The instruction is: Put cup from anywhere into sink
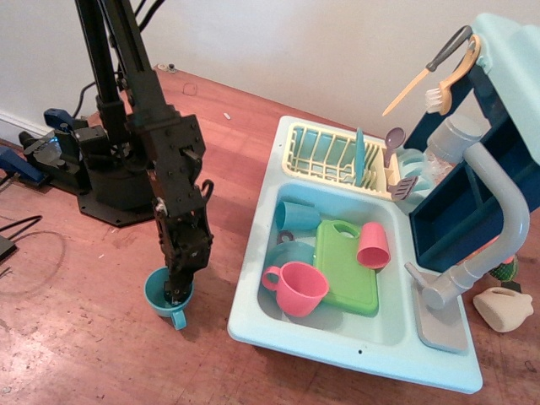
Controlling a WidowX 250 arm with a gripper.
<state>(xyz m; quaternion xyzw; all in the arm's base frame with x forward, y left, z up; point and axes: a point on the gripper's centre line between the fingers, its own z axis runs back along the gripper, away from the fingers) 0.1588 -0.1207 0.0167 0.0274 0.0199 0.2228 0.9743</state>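
The small teal-blue cup (156,297) with a loop handle sits upright just left of the sink's front left corner, its handle pointing toward the front. My black gripper (176,291) reaches straight down into it, one finger inside the rim, and looks closed on the cup's right wall. The pale aqua sink (251,278) stands to the right, its basin holding a pink handled mug (297,287), a handleless teal tumbler (297,216), a green cutting board (346,266) and a pink cup (373,245).
A yellow dish rack (325,153) with utensils stands at the sink's back and a grey faucet (498,219) at its right. The arm's black base (93,173) and cables are at the left. A beige watering can (504,308) lies at the far right.
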